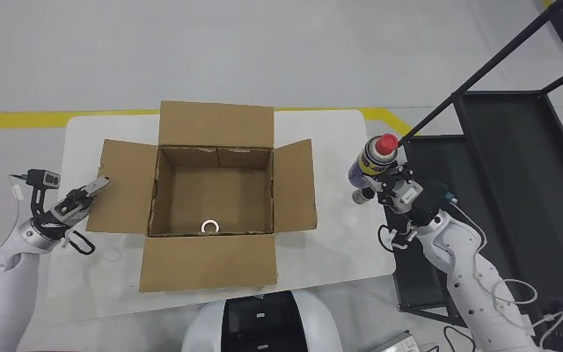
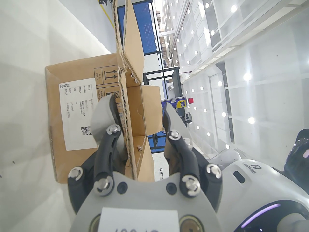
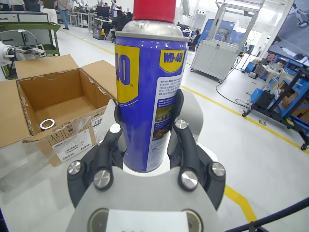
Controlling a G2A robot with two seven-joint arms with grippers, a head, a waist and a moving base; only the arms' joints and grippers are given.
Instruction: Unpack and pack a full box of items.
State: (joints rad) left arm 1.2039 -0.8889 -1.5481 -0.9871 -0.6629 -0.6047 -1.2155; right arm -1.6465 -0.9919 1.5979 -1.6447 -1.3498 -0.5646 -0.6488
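White table (image 1: 334,132), grey floor, yellow line (image 1: 53,116). Open cardboard box (image 1: 215,123) centred, metal ring (image 1: 211,227) inside. Right gripper (image 1: 387,187) pinching upright spray can (image 1: 376,157) beside box. Left gripper (image 1: 97,185) spread astride a side flap.

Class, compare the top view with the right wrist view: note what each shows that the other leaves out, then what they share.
Top view: all four flaps of the box spread flat, with the white table outlined around them.
Right wrist view: the paper labels on the box's outer wall, and the right gripper's fingers clamped on the spray can's blue body.
Both: the open box, the metal ring on its floor, and the red-capped can held outside the box.
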